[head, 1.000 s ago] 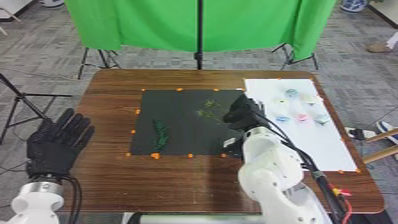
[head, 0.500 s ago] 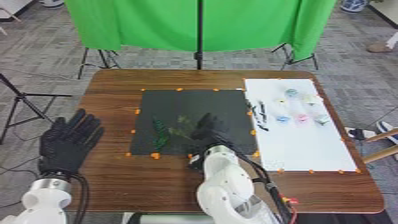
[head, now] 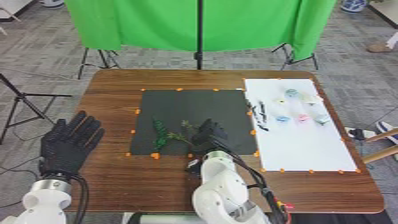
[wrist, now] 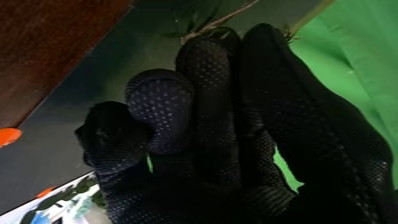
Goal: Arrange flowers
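Head view: on the table (head: 115, 185), a dark mat (head: 204, 102) adjoins a white sheet (head: 311, 150). The left hand (head: 67, 152) hovers beside the mat, fingers straight, slightly apart. The right hand (head: 211, 137) is over the mat, the sprig (head: 184, 136) between it and the fern (head: 161, 135); flowers (head: 302, 118) dot the sheet. Wrist view: thumb and fingers, tips together, clamp the sprig's stem (wrist: 218, 21).

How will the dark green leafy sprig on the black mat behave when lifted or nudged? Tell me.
The dark green leafy sprig is probably light, being slender. Its narrow, slightly curved shape suggests some flex. Its uneven, leafy edges should discourage rolling on the black mat.
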Controlling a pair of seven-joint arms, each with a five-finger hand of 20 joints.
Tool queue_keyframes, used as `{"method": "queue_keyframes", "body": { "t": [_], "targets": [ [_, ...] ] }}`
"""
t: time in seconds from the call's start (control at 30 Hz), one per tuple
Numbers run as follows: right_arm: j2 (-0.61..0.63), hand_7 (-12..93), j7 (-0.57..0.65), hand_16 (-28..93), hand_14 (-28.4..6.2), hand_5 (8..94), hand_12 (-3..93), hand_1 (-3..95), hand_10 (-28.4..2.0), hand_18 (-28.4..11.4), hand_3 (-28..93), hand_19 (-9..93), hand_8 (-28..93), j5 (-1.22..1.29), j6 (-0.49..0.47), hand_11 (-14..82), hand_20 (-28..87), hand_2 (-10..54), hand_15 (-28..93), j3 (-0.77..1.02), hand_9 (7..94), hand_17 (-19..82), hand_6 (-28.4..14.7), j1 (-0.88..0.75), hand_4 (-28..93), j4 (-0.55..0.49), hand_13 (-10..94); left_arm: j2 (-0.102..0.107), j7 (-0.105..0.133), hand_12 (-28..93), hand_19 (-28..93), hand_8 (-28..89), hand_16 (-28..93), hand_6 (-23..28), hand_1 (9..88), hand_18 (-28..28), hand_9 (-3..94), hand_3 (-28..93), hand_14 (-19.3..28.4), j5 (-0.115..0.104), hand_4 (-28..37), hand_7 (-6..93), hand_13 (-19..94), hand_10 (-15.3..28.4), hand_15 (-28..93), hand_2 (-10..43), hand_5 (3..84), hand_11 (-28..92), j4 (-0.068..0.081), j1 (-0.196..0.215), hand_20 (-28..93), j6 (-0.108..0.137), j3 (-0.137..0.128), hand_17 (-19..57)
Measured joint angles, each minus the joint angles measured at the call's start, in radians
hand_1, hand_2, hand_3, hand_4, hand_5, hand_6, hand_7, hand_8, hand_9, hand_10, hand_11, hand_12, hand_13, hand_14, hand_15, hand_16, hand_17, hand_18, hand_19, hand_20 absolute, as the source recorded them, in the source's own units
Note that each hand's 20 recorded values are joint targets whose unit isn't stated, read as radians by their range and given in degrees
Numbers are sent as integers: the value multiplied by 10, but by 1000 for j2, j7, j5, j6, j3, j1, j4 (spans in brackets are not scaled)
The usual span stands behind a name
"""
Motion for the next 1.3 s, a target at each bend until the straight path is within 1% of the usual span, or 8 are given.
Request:
{"method": "queue_keyframes", "body": {
  "t": [0.13, 0.3, 0.4, 0.47, 0.6, 0.8, 1.1, 1.3],
  "targets": [
    [3, 231, -2, 409, -130, 724, 450, 547, -123, -265, 662, 932, 122, 29, -23, 368, 525, -95, 639, -3, 851, 486, -66, -9, -198, -26, 777, 0, 0, 127, 321, -84, -62, 90, 317, 138, 446, 740, 156, 0, -280, 112, 354, 148, 439, 126, 481, 222, 0, 0, 160, 0, 0, -11],
    [10, 168, -15, 408, -140, 708, 452, 515, -126, -267, 708, 932, 68, 41, -36, 378, 532, -95, 658, -13, 842, 476, -72, -11, -203, -47, 760, 0, 0, 127, 321, -88, -63, 82, 322, 137, 446, 738, 155, 1, -275, 120, 353, 147, 439, 124, 483, 222, 1, -1, 160, 0, 0, -10],
    [17, 163, -17, 405, -141, 706, 441, 502, -129, -269, 715, 932, 51, 47, -37, 391, 535, -95, 661, -13, 840, 474, -71, -7, -206, -58, 759, -1, 2, 127, 321, -87, -63, 86, 321, 137, 444, 737, 155, 2, -275, 118, 353, 147, 439, 125, 481, 222, 1, 0, 160, 0, -1, -10],
    [26, 163, -17, 403, -144, 706, 385, 481, -141, -269, 709, 932, 35, 53, -37, 431, 535, -95, 664, -13, 832, 473, -72, -4, -196, -67, 757, -2, 5, 127, 321, -87, -63, 88, 319, 137, 444, 738, 155, 1, -276, 116, 351, 147, 439, 126, 481, 222, 1, 2, 160, 0, -2, -10],
    [59, 173, -25, 403, -149, 736, 336, 504, -145, -271, 680, 932, 93, 50, -52, 455, 541, -95, 670, -11, 827, 468, -76, -2, -194, -103, 753, -11, 14, 127, 321, -85, -62, 88, 319, 137, 444, 737, 155, 0, -277, 116, 351, 147, 439, 128, 481, 223, -1, 9, 160, -1, -14, -10],
    [116, 212, -20, 400, -148, 770, 414, 572, -129, -270, 672, 932, 144, 52, -160, 417, 537, -95, 673, 15, 844, 466, -59, -5, -208, -141, 756, -29, 24, 128, 321, -85, -62, 88, 318, 137, 444, 736, 155, 0, -277, 117, 353, 148, 440, 130, 481, 223, -6, 30, 160, -1, -37, -10],
    [139, 193, -22, 409, -150, 776, 425, 602, -132, -272, 683, 932, 121, 43, -269, 401, 522, -93, 671, 40, 841, 448, -61, -32, -216, -154, 746, -35, 27, 127, 322, -85, -62, 88, 317, 137, 445, 736, 155, -1, -277, 117, 352, 147, 440, 132, 481, 225, -6, 37, 160, -1, -36, -11],
    [139, 179, -38, 412, -152, 774, 444, 605, -130, -272, 686, 932, 117, 42, -304, 382, 512, -92, 671, 32, 839, 440, -58, -32, -219, -163, 739, -35, 27, 127, 321, -85, -62, 89, 317, 137, 445, 736, 155, -1, -277, 118, 352, 147, 440, 132, 481, 225, -6, 37, 160, -1, -33, -11]
  ]
}}
